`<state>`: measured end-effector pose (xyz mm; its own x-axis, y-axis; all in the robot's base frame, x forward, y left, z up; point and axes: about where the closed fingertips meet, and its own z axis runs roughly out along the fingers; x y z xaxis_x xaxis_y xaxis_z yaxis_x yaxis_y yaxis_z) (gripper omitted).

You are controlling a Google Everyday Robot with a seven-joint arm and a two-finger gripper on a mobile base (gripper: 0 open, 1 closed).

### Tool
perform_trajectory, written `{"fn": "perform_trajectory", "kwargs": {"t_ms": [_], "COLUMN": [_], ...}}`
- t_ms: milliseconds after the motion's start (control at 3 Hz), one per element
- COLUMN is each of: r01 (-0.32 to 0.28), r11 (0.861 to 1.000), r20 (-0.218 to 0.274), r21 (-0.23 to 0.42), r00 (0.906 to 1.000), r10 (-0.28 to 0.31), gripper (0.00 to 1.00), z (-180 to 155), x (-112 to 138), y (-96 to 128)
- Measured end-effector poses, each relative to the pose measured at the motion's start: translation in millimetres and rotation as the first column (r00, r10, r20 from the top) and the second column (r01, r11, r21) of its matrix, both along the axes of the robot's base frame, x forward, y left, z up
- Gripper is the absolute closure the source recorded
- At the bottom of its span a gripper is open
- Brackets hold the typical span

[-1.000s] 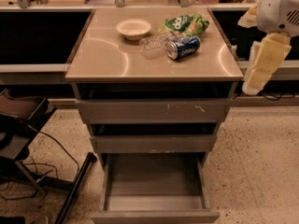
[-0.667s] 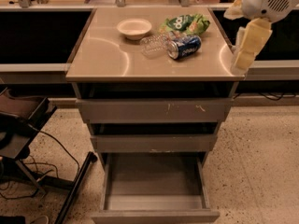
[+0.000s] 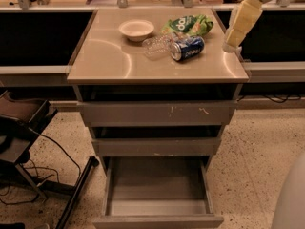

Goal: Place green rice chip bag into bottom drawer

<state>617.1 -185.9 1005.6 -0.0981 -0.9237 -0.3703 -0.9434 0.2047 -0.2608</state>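
Chip bag [image 3: 188,24] — left of end effector [image 3: 231,42]

The one camera is looking down at the drawer cabinet [image 3: 109,61] from its front, fairly near, taking in the open bottom drawer [image 3: 157,182]. The gripper [image 3: 230,42] is hanging at upper right.

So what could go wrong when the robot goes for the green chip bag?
1. The gripper hangs by the countertop's right edge. Reaching for the green rice chip bag, it could bump the blue soda can lying on its side just in front of it.
2. The bottom drawer is open but low, under two others; a bag dropped from high might miss.
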Motion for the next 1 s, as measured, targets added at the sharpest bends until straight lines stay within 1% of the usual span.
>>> {"fn": "perform_trajectory", "kwargs": {"t_ms": [333,667,1000], "r01": [0.004,-0.006,0.027], "r11": [1.0,0.996,0.978], "r20": [0.022,0.024,0.0], "r21": [0.009,0.094,0.206], "r00": [0.9998,0.9997,0.9996], "r10": [-0.004,0.003,-0.027], "gripper": [0.0,0.0,0.0], "z": [0,-11,-40], "x": [8,27,74], "y": [3,-1,8]}}
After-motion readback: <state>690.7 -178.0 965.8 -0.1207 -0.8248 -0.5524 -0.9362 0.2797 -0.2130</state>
